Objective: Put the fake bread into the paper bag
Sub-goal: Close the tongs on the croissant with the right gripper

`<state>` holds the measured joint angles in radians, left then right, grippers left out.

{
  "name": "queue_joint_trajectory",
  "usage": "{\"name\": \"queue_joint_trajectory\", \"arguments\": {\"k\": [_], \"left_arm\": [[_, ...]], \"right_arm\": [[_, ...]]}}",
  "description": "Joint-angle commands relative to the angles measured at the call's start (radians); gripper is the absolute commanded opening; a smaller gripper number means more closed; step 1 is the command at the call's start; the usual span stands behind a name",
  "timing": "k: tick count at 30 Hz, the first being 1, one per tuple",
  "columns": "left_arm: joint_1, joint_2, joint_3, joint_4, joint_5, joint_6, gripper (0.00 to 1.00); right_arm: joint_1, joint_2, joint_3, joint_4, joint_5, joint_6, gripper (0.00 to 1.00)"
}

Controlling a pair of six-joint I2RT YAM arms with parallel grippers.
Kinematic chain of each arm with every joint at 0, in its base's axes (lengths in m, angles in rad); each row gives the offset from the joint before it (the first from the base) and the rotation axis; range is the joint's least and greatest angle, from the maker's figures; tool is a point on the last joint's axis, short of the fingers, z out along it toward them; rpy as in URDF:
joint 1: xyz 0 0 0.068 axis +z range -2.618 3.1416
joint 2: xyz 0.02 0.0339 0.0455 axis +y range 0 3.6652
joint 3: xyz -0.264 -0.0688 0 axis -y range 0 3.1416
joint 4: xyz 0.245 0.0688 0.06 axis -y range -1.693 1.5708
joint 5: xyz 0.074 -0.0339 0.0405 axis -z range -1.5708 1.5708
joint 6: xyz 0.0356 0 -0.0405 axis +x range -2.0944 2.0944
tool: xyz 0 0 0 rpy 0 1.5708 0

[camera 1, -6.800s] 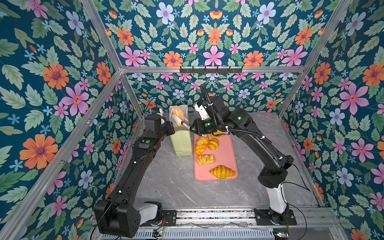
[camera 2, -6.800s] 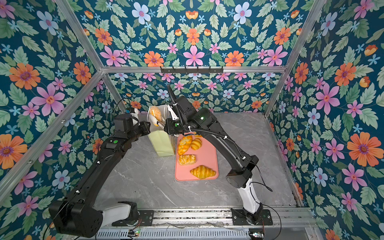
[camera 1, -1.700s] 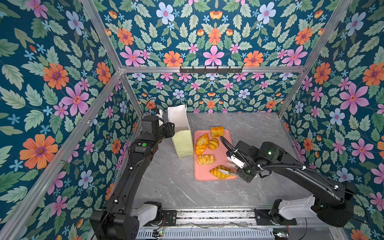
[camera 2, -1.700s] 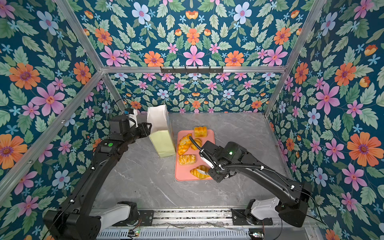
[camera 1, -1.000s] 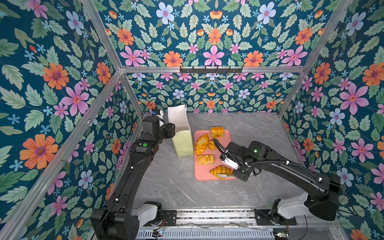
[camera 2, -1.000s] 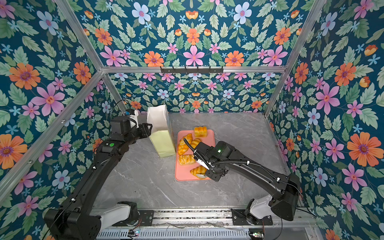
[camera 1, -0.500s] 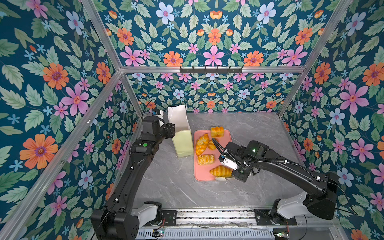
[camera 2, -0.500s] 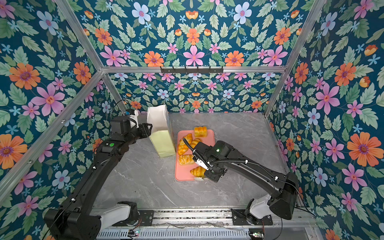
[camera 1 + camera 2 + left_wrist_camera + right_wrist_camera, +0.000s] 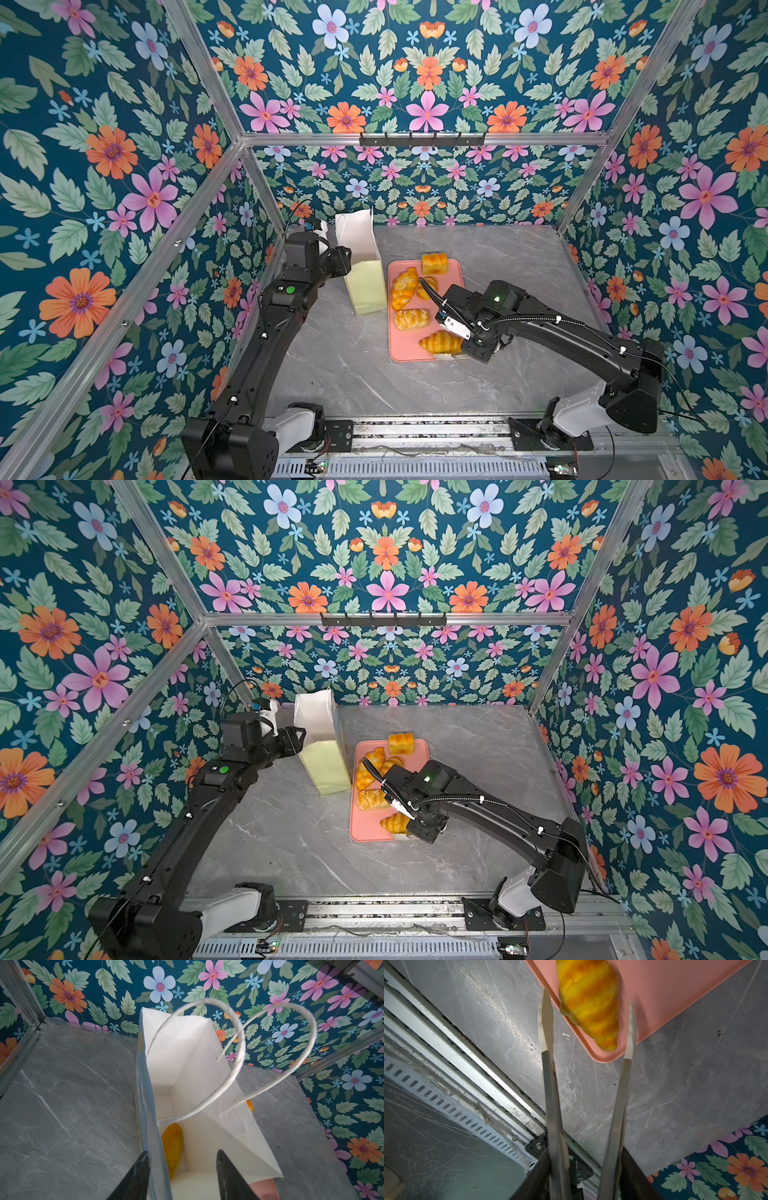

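At the near end of the pink tray [image 9: 400, 351], the right end effector [image 9: 467, 343] is clamped on a pair of tongs [image 9: 550, 1088]. The tongs' white tips stand apart on either side of the croissant [image 9: 588, 1003], which lies at the tray's near right corner, and neither tip visibly presses it. The step in hand looks like picking up this croissant. Farther along the tray lie a flaky pastry [image 9: 411, 319], a braided loaf [image 9: 404, 287], a partly hidden bun [image 9: 430, 286] and, at the far end, a square loaf [image 9: 434, 263]. Just left of the tray the paper bag [image 9: 365, 291] stands upright on the bench [image 9: 353, 382], mouth open, with one orange pastry [image 9: 172, 1147] at its bottom. The left end effector [image 9: 182, 1151] sits at the bag's rim, jaws apart, with one side wall between them and not pinched. Next, the tongs need to close gently on the croissant's middle, lift it clear, carry it far-left over the mouth past the cord handles [image 9: 239, 1047], and let go.
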<state>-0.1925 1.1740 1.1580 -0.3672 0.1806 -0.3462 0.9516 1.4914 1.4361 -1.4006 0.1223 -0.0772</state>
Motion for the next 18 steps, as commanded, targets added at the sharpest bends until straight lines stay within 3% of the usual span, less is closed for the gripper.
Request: {"name": "queue_joint_trajectory", "arguments": {"k": [1,18], "left_arm": [[0.001,-0.001,0.001,0.03,0.009,-0.008,0.53],[0.001,-0.004,-0.008,0.034,0.025,-0.017,0.53]], "right_arm": [[0.0,0.005,-0.002,-0.007,0.015,0.003,0.48],[-0.052,0.04,-0.014,0.037,-0.012,0.002,0.47]]}}
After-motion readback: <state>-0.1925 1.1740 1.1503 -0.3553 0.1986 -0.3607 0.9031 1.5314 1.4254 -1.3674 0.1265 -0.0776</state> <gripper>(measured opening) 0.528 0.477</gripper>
